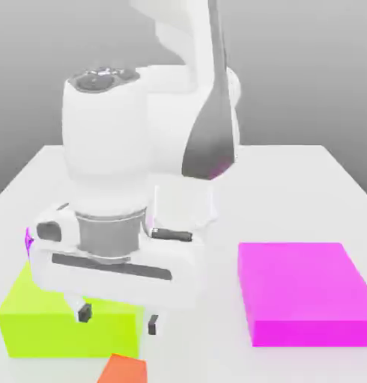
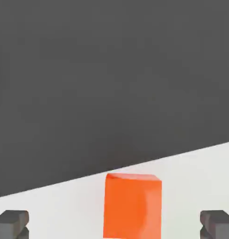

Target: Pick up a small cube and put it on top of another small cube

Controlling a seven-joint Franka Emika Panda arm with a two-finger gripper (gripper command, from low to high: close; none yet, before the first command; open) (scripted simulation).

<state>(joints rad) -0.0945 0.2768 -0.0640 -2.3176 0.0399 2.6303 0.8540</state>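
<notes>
Exterior view: gripper is hanging wide open, gripping nothing, just above the small orange-red cube sitting on the white table beside a lime block; magenta block is lying well apart.

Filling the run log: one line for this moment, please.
phase: pre-grasp | claw: open, above orange-red cube, apart from it | held: nothing | nearby: lime block, magenta block | stacking: not yet done
</notes>
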